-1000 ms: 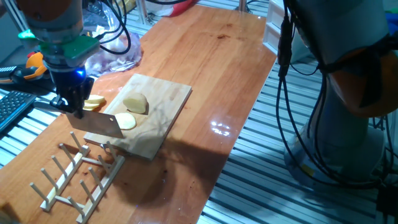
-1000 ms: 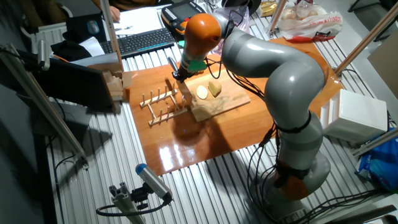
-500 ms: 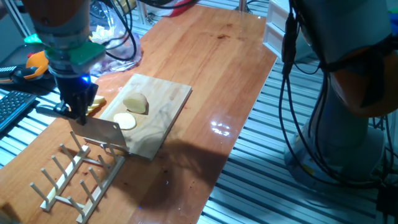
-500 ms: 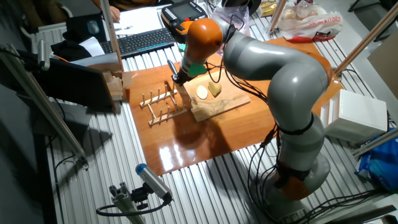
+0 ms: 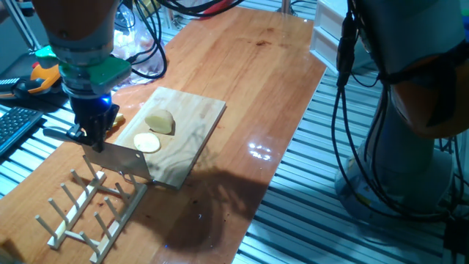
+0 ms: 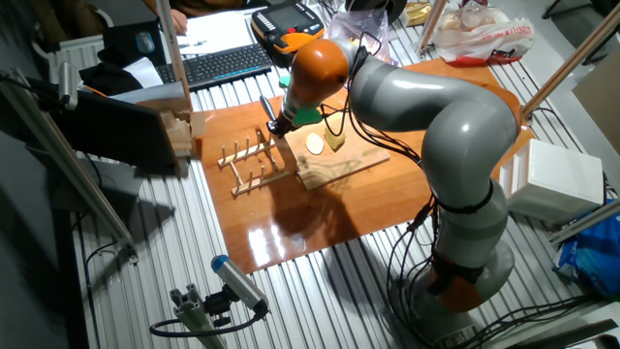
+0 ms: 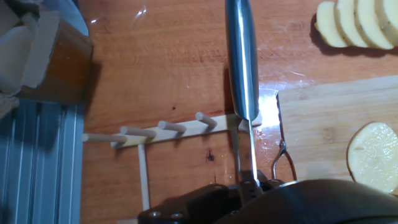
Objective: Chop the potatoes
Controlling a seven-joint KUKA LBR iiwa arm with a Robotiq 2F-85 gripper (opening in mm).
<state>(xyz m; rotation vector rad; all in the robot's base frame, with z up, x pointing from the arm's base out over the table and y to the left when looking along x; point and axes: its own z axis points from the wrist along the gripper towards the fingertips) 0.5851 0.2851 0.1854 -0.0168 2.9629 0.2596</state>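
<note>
Gripper (image 5: 94, 130), black, with its 2 fingers pinched on the blade of a cleaver (image 5: 116, 159), next to the handle; the broad steel blade hangs below the fingers, edge down, above the near left corner of the cutting board (image 5: 192, 125). In the hand view the blade is seen edge-on as a narrow bright bar (image 7: 241, 59) running from 6 o'clock toward 12 o'clock, crossing the top rail of the wooden peg rack (image 7: 163, 130).

The 2 potatoes lie on the board: a rounded chunk (image 5: 160, 122) and, at its 7 o'clock and just beside it, a flat-faced piece (image 5: 146, 143) with its cut side up. The flat piece sits at 3 o'clock of the blade, near it but apart; in the hand view it appears at the right edge (image 7: 374, 155).

A fanned row of thin slices (image 7: 357, 22) rests on the bare table (image 5: 249, 66) off the board, at 1 o'clock of the blade in the hand view. The rack (image 5: 91, 202) stands at 6 o'clock of the gripper. In the other fixed view the grey arm (image 6: 426, 102) arches over the board (image 6: 339, 160).
</note>
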